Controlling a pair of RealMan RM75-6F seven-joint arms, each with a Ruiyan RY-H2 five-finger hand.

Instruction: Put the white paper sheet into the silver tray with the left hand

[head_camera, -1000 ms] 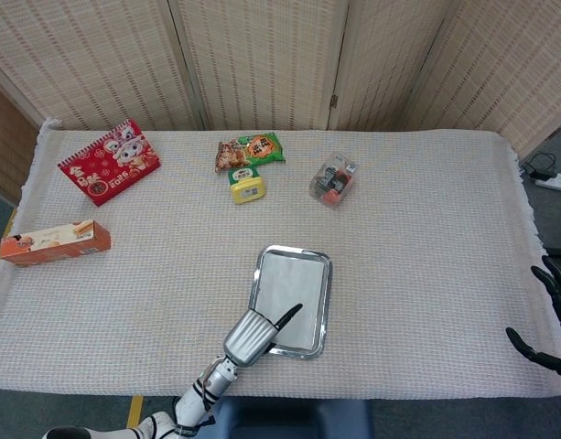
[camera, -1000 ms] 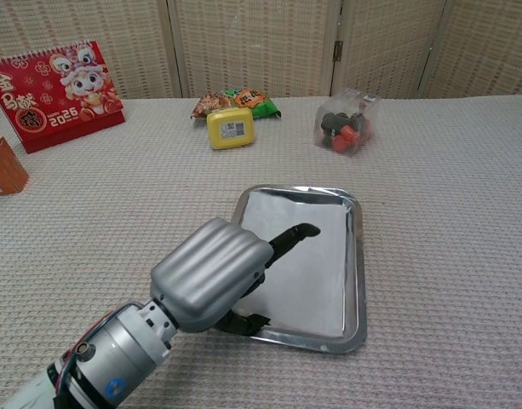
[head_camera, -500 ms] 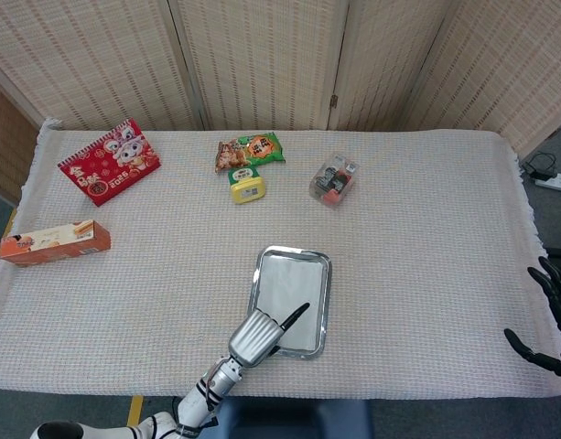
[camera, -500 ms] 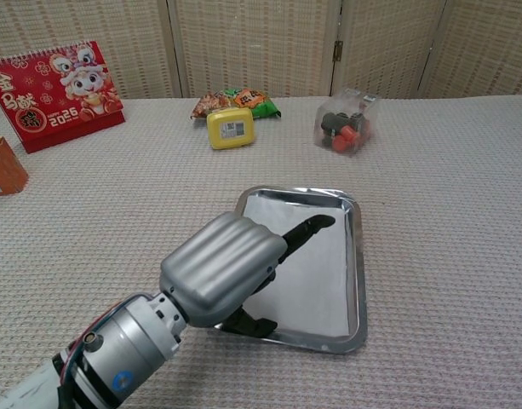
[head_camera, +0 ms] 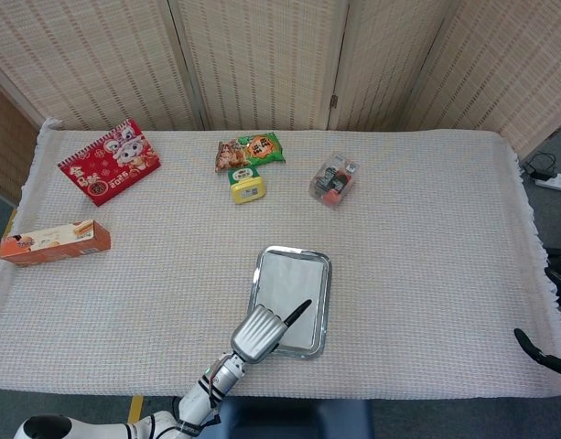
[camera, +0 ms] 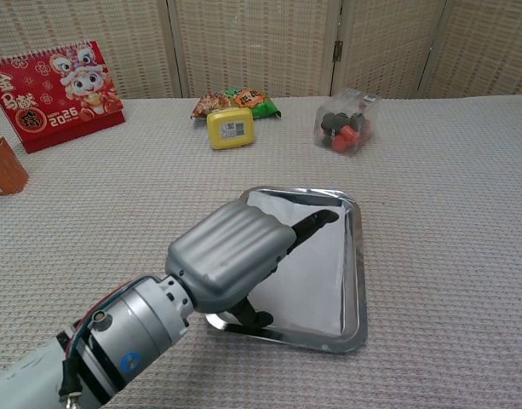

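- The left robot hand [camera: 233, 256] hangs over the near-left corner of the silver tray [camera: 356, 281], one dark finger [camera: 316, 223] stretched out toward the far side, another poking out underneath near the tray's front rim.
- The white paper sheet [camera: 316, 273] looks like it's already lying flat in the tray, just beyond and to the right of the robot hand, so I'd call the placing basically done.
- Can't honestly tell if the robot hand is pinching the sheet's near edge or has let go; its shell covers that whole corner in both views.
- To finish cleanly I'd spread the fingers fully, then lift straight up and back. Dragging sideways could slide the paper up the rim, or nudge the tray across the cloth-covered surface [head_camera: 426, 238].
- Worth checking the hidden near-left corner of the sheet sits inside the rim, not over it.
- The right robot hand [head_camera: 541, 352] is way off to the right at the surface's edge, mostly cut off by the frame, only a dark finger showing, so its state is anyone's guess.
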